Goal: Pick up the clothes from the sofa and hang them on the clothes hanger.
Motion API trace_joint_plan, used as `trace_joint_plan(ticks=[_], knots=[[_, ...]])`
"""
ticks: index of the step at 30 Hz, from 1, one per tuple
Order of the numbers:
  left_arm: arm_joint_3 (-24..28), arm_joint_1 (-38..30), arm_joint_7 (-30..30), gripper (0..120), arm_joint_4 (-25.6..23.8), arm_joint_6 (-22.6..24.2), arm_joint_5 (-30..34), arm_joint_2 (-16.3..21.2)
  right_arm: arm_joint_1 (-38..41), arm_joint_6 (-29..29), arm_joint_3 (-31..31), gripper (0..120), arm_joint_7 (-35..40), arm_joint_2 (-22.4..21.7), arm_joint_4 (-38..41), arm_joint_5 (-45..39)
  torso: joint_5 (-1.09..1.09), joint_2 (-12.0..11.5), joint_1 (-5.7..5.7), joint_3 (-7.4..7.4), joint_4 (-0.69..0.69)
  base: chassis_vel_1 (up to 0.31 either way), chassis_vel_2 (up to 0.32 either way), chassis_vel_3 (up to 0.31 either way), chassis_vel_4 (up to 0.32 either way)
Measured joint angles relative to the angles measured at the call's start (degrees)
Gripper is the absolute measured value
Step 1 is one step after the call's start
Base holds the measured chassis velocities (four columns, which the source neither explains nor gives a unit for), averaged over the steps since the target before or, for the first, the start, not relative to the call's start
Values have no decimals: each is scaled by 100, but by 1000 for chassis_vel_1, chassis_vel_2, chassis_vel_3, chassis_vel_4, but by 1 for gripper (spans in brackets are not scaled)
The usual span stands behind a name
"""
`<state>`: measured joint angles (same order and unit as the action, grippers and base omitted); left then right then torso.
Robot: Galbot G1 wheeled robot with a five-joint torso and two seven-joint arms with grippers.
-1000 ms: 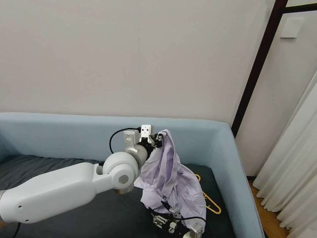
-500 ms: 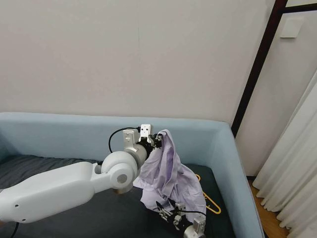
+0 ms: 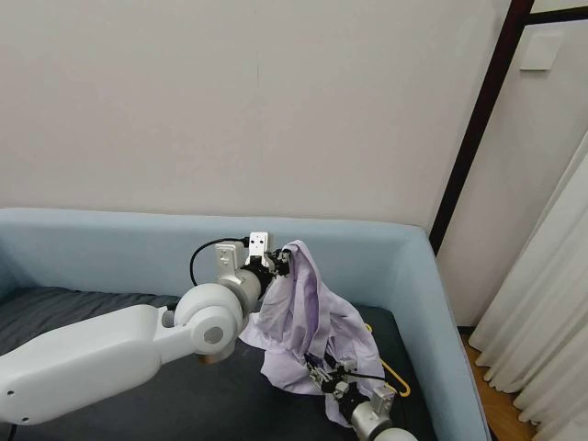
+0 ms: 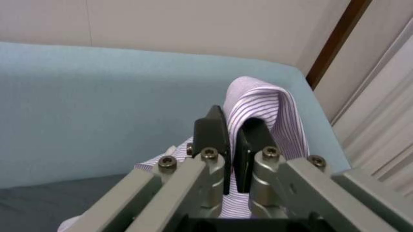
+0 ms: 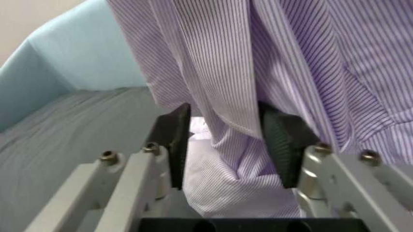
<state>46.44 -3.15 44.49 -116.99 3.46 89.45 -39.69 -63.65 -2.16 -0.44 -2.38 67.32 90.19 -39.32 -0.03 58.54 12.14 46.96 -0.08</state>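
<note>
A purple striped shirt (image 3: 308,317) hangs lifted above the dark sofa seat (image 3: 138,322). My left gripper (image 3: 283,262) is shut on its top fold, and in the left wrist view the black pads (image 4: 213,135) pinch the shirt (image 4: 268,116) in front of the light blue sofa back (image 4: 96,96). My right gripper (image 3: 322,375) is at the front of the shirt's lower part. Its fingers (image 5: 174,142) stand open around a hanging fold of the shirt (image 5: 226,96). A yellow hanger (image 3: 397,383) lies on the seat, partly hidden by cloth.
The light blue sofa back (image 3: 110,248) and right armrest (image 3: 441,340) wall in the seat. A dark door frame (image 3: 473,129) and white curtains (image 3: 547,331) stand at the right. A plain wall rises behind the sofa.
My left gripper has carried the shirt slightly left. My right gripper has moved forward from the frame's lower edge to the shirt's lower part.
</note>
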Motion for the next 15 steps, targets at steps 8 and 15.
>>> trace_joint_plan(ticks=[8,15], knots=[[45,-4,18,1,72,28,-43,-82,-53,-26,-32,12,-32,-36,97,55,0,0,0,0,1,0,0,0,0],[27,106,29,1,180,15,-175,-203,-72,-137,-64,0,-194,-82,198,17,0,0,0,0,1,0,0,0,0]])
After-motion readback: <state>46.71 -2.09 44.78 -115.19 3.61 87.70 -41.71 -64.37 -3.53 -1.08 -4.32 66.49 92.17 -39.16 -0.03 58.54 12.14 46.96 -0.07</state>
